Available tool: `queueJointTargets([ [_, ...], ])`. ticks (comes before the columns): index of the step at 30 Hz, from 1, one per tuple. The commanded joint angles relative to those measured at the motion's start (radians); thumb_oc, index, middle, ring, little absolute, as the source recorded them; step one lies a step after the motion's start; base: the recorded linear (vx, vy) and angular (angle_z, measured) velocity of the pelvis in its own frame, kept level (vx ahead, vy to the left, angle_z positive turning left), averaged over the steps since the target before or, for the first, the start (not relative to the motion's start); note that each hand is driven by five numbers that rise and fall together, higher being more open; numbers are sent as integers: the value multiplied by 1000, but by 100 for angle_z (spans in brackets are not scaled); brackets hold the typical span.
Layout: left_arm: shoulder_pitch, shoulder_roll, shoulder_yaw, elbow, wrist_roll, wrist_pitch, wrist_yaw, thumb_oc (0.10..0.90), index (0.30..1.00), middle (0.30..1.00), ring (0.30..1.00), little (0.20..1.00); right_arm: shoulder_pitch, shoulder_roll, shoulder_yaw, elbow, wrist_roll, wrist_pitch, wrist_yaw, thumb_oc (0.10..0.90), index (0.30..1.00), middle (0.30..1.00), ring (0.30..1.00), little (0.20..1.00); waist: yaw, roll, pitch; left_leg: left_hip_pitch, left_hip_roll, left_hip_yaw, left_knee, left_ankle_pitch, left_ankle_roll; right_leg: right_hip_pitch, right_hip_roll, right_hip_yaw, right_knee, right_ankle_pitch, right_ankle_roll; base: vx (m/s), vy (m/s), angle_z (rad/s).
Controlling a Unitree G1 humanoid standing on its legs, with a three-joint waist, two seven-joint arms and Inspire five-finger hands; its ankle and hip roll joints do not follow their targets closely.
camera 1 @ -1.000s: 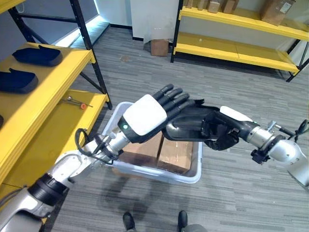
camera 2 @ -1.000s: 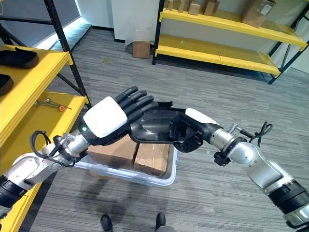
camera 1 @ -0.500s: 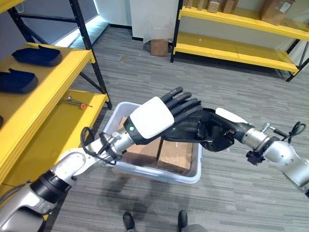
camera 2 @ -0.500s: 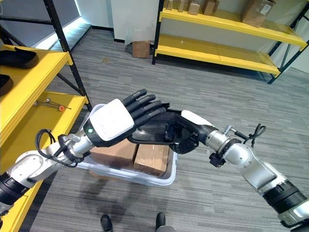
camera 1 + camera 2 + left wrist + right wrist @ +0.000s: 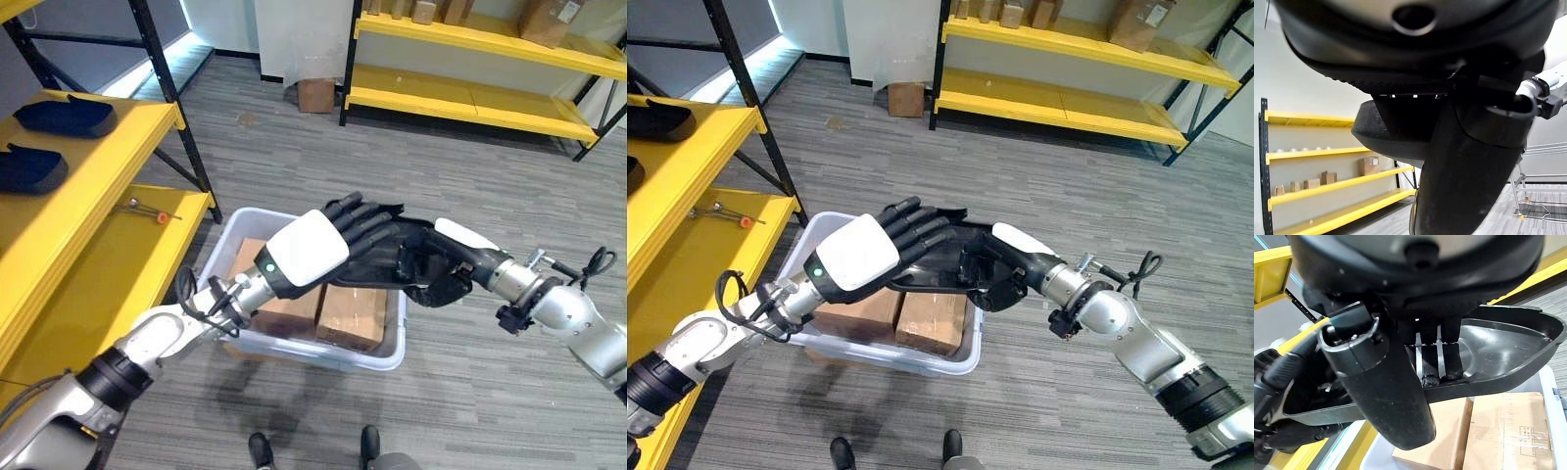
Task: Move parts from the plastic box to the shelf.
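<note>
Carrying a black moulded part [image 5: 1498, 345] between both hands, in the air, lifted clear of the plastic box [image 5: 323, 354] lying directly below the palms. Pinching one end with the right hand [image 5: 436, 269]: fingers [image 5: 1432, 362] curling over the rim into the hollow of the shell, thumb pressing from the outside. Laying the left hand [image 5: 309, 250] on the other end, fingers [image 5: 362, 217] nearly straight and slightly fanned across the upper surface, not wrapping it; not telling from here whether the left thumb is bearing on the underside.

Leaving two cardboard cartons [image 5: 351, 315] in the box beneath the hands. Facing a yellow shelf [image 5: 88, 196] out past the left forearm, well apart from both hands, with similar dark parts [image 5: 61, 116] already lying on its upper level and a small tool [image 5: 147, 207] on the lower one.

Judging the part: probably light, being a thin-walled plastic shell, fairly stiff but likely flexing a little along its length when gripped at one end alone. Looking glossy inside, so possibly slipping under flat fingers. Not seeming fragile, though the thin lip could be bending under a hard squeeze.

Favouring the raised rim for taking hold, as the right hand is doing, with fingers inside and thumb outside. Supporting the far end from beneath or along the edge rather than merely resting on top, and keeping the shell level while swinging it toward the left hand's side for the shelf.
</note>
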Motion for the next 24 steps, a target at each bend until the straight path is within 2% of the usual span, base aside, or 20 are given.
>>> queueJointTargets([
  [1,-123,-49,22,15,-20,18,65,900,1000,1000,1000,1000,-208,15,-32,-16,26,-71,-95,400,300,300,300,300,24,-2,-78,126,104,-10,-8,-58,-95,-29,-59,10,28,54,82,0,0,0],
  [9,-108,-40,33,11,-21,16,63,900,1000,1000,1000,1000,-195,17,-47,-10,18,-71,-96,400,300,300,300,300,24,-1,-76,127,102,-7,-8,-59,-94,-31,-59,16,29,54,81,0,0,0],
  [24,-36,31,151,-109,-55,-4,85,900,1000,1000,1000,1000,-152,17,-99,31,-13,-65,-113,400,300,300,300,300,31,1,-82,134,100,-11,-8,-64,-93,-17,-63,8,25,53,83,0,0,0],
])
